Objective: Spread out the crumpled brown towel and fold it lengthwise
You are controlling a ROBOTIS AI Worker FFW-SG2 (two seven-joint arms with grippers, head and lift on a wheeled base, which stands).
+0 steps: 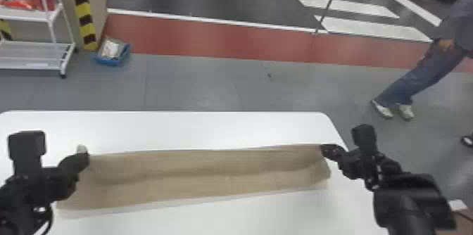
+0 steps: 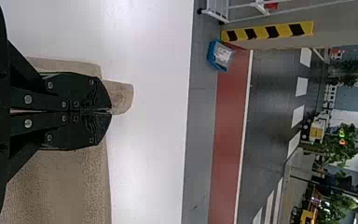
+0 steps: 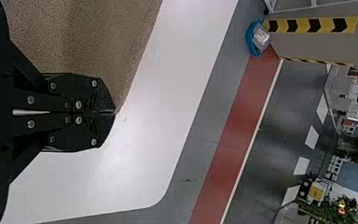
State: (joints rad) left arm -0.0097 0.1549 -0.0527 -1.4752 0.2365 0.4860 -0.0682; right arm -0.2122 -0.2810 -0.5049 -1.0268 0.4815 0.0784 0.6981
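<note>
Pinched at two far corners, the brown towel [image 1: 183, 176] spans a white table [image 1: 197, 128], its long axis running from jaw to jaw and its width on the robot's side of them. The left gripper [image 2: 111, 112] and right gripper [image 3: 114, 112], about equally near, clamp opposite ends, fingers together. Those fingers hide the gripped cloth; whether the near edge touches down is unclear.

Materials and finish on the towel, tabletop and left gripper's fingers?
Towel: fabric, maybe cotton or microfibre; matte, fine nubbly texture.
Tabletop: smooth white, probably laminate; slight sheen, soft bright patches.
Left gripper's fingers: black, satin-looking, coated metal or hard plastic, can't tell; silvery screw heads look like metal.
</note>
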